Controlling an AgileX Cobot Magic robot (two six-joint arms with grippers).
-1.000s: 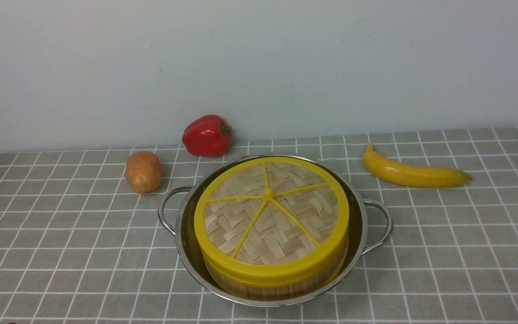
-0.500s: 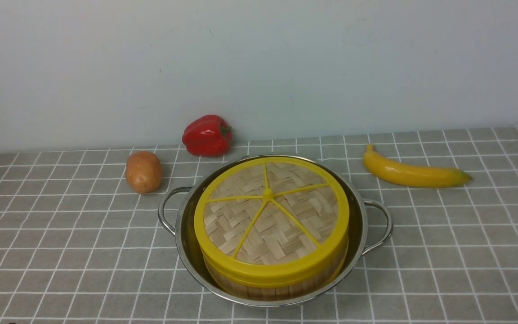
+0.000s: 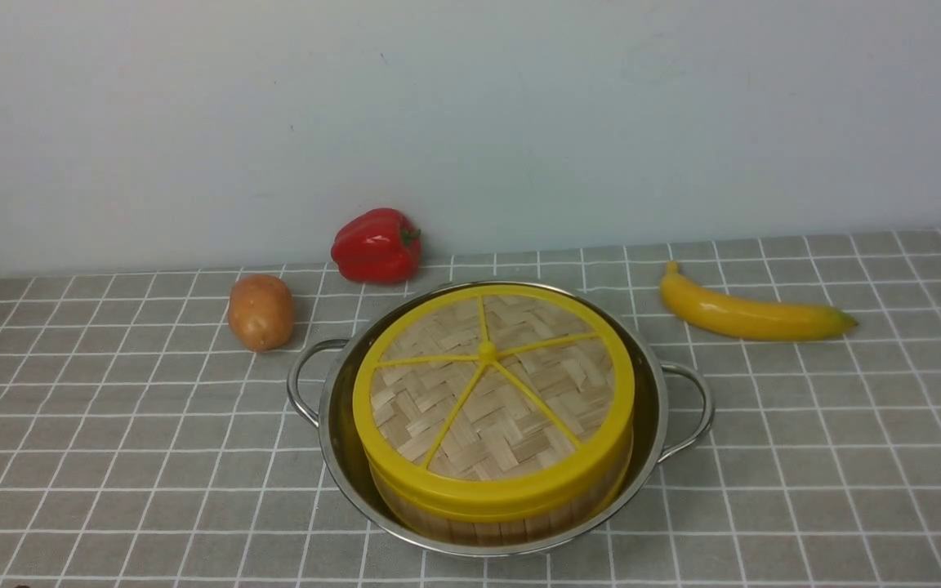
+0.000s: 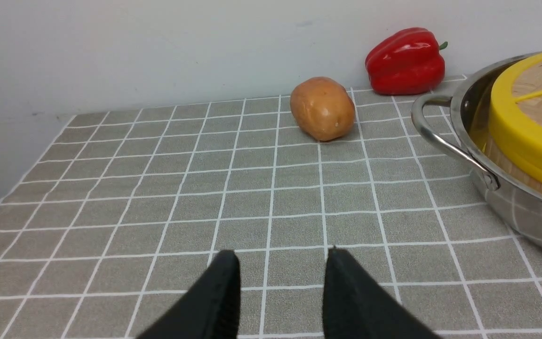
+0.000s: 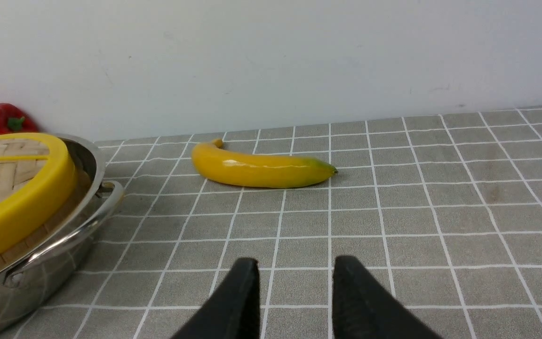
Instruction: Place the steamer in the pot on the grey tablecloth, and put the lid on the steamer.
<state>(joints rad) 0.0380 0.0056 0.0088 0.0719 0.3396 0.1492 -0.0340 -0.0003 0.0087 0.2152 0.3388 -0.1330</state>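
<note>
the left claw (image 4: 280, 263) was seen low over the grey tablecloth (image 4: 158, 188), its two black fingers parted with bare cloth showing between them and nothing held; it was kept well apart from the pot, presumably because its share of the work was judged done. ahead of it a potato (image 3: 260, 312) was laid near the wall, with a red pepper (image 3: 376, 245) just beyond it, both clear of the pot's left handle, so open cloth was left on that side for a withdrawal. in the middle the pot (image 3: 340, 441) was set on the cloth, and the steamer (image 3: 503, 523) was seated inside it, its slatted wall showing below the yellow rim and a narrow gap left all round to the steel wall. the lid (image 3: 487, 384) was laid flat on the steamer and appeared to sit square, so both parts of the task were judged complete. to the right a banana (image 3: 752, 314) was lain beside the pot's right handle but not touching it. the right claw (image 5: 294, 268) was likewise held low over bare cloth with its fingers parted and empty, the banana ahead of it and the pot off to one side. the cloth's near edge was not fully shown, so room there could not be judged.
</note>
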